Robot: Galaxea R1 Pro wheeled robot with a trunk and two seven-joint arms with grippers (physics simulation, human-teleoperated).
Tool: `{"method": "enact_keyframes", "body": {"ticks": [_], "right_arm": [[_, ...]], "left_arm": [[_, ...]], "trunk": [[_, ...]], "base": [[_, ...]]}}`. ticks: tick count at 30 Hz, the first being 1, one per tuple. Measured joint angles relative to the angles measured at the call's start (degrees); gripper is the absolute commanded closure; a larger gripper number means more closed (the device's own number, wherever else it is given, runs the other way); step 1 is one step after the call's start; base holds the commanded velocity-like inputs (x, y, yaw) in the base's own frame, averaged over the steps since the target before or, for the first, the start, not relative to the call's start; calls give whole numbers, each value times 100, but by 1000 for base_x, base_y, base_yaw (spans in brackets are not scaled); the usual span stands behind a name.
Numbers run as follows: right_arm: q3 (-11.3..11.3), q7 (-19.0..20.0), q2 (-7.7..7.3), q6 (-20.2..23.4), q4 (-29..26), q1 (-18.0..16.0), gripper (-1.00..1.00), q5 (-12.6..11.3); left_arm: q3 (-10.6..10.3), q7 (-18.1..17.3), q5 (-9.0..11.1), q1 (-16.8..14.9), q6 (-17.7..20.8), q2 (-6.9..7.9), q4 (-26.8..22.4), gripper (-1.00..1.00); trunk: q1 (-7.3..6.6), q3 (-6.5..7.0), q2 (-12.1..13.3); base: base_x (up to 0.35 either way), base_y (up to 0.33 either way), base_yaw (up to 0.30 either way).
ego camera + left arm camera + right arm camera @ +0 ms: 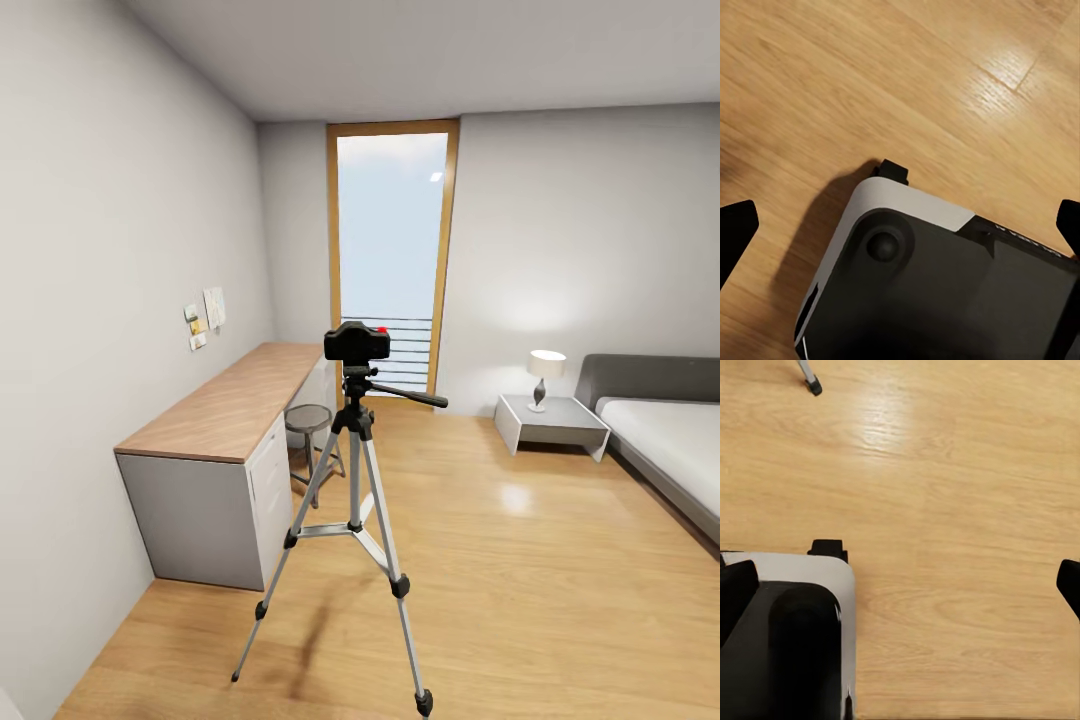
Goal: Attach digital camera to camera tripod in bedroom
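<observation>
Tripod (355,480) nearest, digital camera (356,342) already seated on top, well beyond both grippers (900,225) (900,577), spread, empty; keep clear, verify mount.

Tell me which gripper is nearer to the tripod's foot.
Right, as far as the pictures show. The right gripper hangs open over the wood floor with a tripod foot in its view. The left gripper hangs open above the robot's base, no foot in sight.

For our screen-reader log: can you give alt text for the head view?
A black digital camera sits on top of a silver-legged camera tripod standing on the wood floor of the bedroom. A long desk with a stool lines the left wall; a nightstand lamp and bed are at right.
</observation>
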Motion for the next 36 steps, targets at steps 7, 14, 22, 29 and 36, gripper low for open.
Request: {"method": "enact_keyframes", "body": {"ticks": [7, 14, 22, 29, 36], "right_arm": [[-11, -10, 309, -39, 0, 196, -100, -2], [-15, -11, 376, -45, -4, 246, -100, -3], [3, -5, 350, -18, -14, 256, -100, 28], [11, -3, 356, -41, -15, 256, -100, 70], [4, -3, 360, -55, -17, 256, -100, 69]], "left_arm": [[-5, -2, -3, 0, 1, 11, -12, -100], [-13, -2, -39, 0, 5, 12, -15, -100], [-32, -8, -53, -2, -2, 18, -68, -100], [-24, -9, -53, -2, -2, 19, -78, -100], [-23, -8, -61, -2, 2, 19, -69, -100]], "trunk": [[0, 0, 0], [0, 0, 0], [0, 0, 0], [0, 0, 0], [0, 0, 0]], "base": [[0, 0, 0], [0, 0, 0], [0, 0, 0], [0, 0, 0], [0, 0, 0]]}}
